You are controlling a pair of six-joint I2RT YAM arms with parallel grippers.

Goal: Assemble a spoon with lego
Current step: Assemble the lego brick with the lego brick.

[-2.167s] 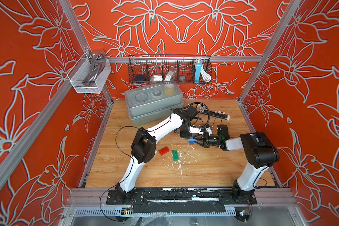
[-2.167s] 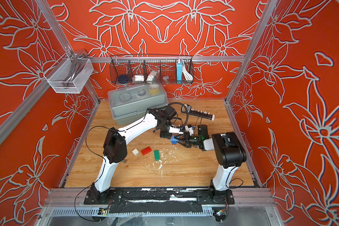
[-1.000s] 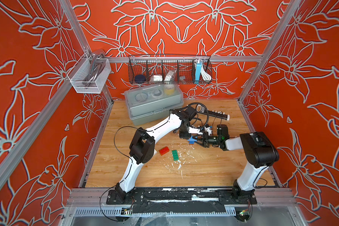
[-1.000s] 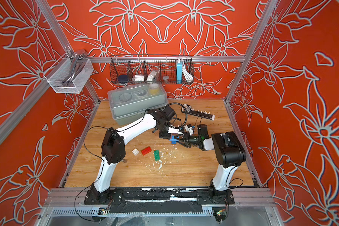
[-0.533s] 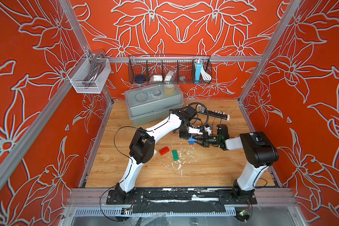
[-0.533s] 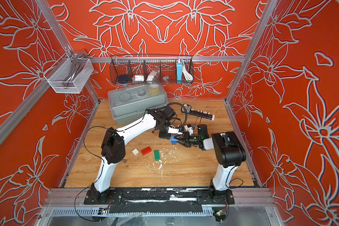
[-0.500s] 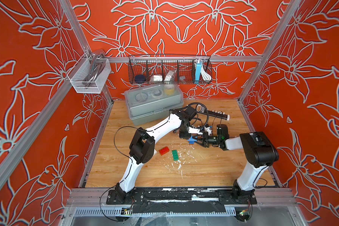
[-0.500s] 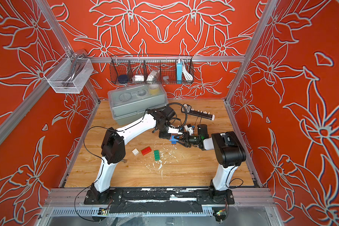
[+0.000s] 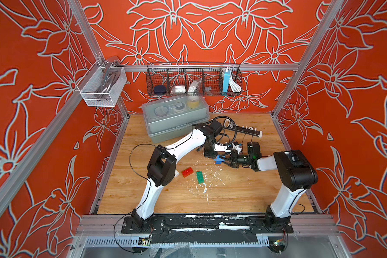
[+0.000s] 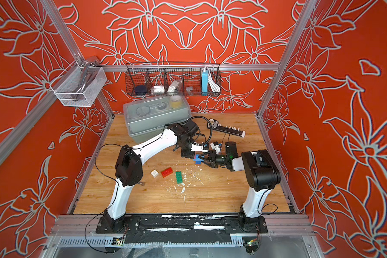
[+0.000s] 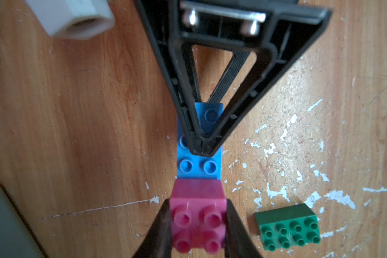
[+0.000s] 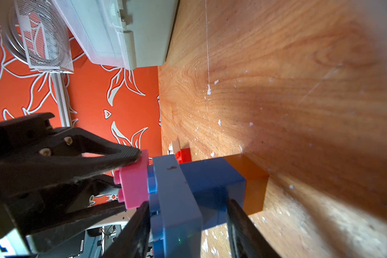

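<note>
Spoon: the spoon (image 10: pixel 197 160) is only a partly built stem, standing between the tips of the two grippers. Its brown brick (image 12: pixel 255 185) seems to rest on the wooden table (image 9: pixel 232 196).
Left grip: the left gripper (image 11: pixel 198 207) is closed on the pink brick (image 11: pixel 198 223), one finger on each side wall.
Right grip: the right gripper (image 12: pixel 187 212) is about half open, its fingers either side of the stem. One finger is by the studded face of the light blue brick (image 11: pixel 198 167), the other by the darker blue brick (image 12: pixel 210 178).
Main risk: the pink brick could seat crooked. It meets the light blue brick just past the right gripper's tip, and I cannot tell whether it sits square on the studs. An off-line push would lever the stem in the right gripper or split a seam.
Lesser risk: the fingers could clash, since the two grippers' tips are close together.
Grippers: two.
Oblong bricks: three. The light blue one is between the right gripper's fingers. The green brick (image 11: pixel 288 225) lies beside the left gripper, and the red brick (image 10: pixel 167 172) lies beyond the green one.
Square bricks: two, the pink one and the white brick (image 10: pixel 154 173), which lies farthest from both grippers.
Stem bricks: one brown and at least one darker blue. The seams are unclear.
</note>
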